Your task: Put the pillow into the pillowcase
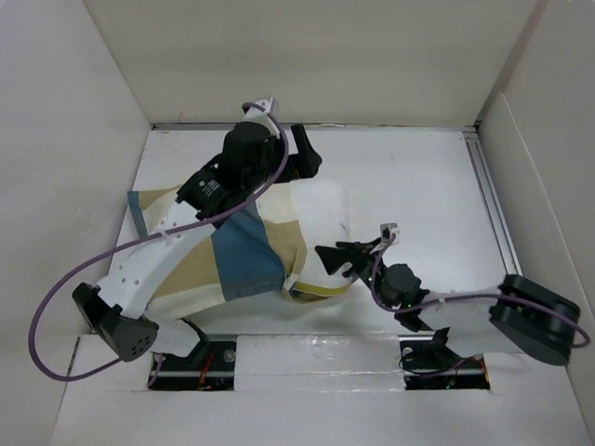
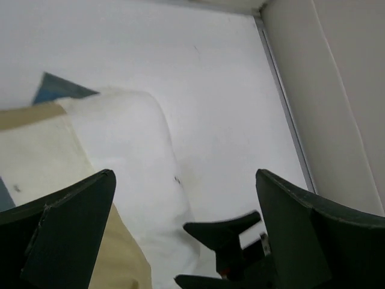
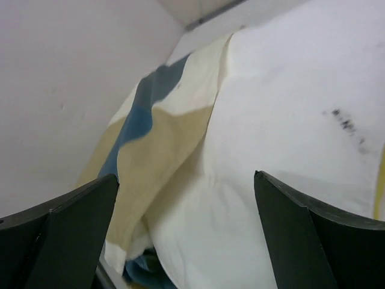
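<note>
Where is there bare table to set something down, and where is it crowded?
Bare: the right half of the table, between the pillow, the far wall and the right rail. Crowded: left of centre, where the pillowcase lies under the left arm, and the pillow's near right corner, where the right gripper hovers, jaws open.

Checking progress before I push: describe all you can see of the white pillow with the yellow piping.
The plump white fabric pillow lies flat, its left part inside the blue, tan and cream checked pillowcase, right end sticking out. Yellow piping shows along its near edge; a dark smudge marks the cloth.
</note>
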You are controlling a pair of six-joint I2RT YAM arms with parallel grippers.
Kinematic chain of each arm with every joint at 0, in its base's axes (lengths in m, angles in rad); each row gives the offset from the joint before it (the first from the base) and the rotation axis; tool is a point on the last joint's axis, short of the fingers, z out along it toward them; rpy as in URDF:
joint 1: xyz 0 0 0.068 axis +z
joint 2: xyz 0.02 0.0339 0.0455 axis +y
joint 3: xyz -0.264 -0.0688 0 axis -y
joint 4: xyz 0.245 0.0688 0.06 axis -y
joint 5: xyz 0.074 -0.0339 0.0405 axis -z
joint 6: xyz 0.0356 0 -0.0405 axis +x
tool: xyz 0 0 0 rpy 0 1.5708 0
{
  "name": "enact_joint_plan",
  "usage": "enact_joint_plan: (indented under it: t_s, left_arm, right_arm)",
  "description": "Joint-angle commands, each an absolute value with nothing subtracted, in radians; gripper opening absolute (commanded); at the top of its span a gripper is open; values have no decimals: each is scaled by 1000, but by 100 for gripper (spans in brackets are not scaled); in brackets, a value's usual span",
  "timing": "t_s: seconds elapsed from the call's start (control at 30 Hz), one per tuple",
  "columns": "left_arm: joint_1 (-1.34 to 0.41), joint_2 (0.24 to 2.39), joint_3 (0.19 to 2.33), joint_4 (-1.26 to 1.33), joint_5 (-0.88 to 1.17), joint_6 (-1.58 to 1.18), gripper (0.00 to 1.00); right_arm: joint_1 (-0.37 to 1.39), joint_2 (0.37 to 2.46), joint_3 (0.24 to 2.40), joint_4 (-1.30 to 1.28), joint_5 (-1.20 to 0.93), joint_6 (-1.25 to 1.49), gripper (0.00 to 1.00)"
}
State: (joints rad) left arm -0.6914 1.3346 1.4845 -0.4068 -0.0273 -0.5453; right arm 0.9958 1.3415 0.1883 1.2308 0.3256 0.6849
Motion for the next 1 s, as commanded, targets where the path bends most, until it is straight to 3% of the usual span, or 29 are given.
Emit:
enact_joint_plan:
  t_s: [0.0, 0.1, 0.2, 0.4, 0.53, 0.63, 0.67, 0.7, 0.8, 0.97]
  left_arm:
    - [-677, 1432, 1597, -561, -298, -517, 100]
    - [-652, 1555, 1629, -658, -385, -531, 100]
    - [-637, 1627, 1560, -626, -387, -540, 100]
    - [-574, 1764, 1563, -508, -158, -529, 100]
    - [-563, 1868, 1618, -520, -149, -520, 100]
    - [-563, 1888, 1632, -529, -149, -509, 68]
    - [-563, 1888, 1632, -529, -149, -509, 54]
    - [-563, 1888, 1632, -529, -158, -509, 27]
    - [-563, 1888, 1641, -529, -158, -509, 3]
    - [-563, 1879, 1661, -529, -158, -479, 0]
  right_arm:
    - [1022, 1157, 262, 815, 662, 703, 100]
    - [1002, 1054, 343, 620, 736, 668, 100]
    - [872, 1125, 567, 371, 626, 574, 100]
    - [586, 1472, 987, 146, 111, 359, 100]
    - [528, 1568, 1028, 161, -69, 322, 100]
    - [517, 1588, 1037, 161, -130, 311, 100]
    - [517, 1588, 1037, 161, -130, 296, 100]
    - [508, 1588, 1037, 161, -152, 281, 100]
    - [508, 1588, 1046, 195, -198, 235, 100]
    - [499, 1623, 1055, 297, -137, 204, 100]
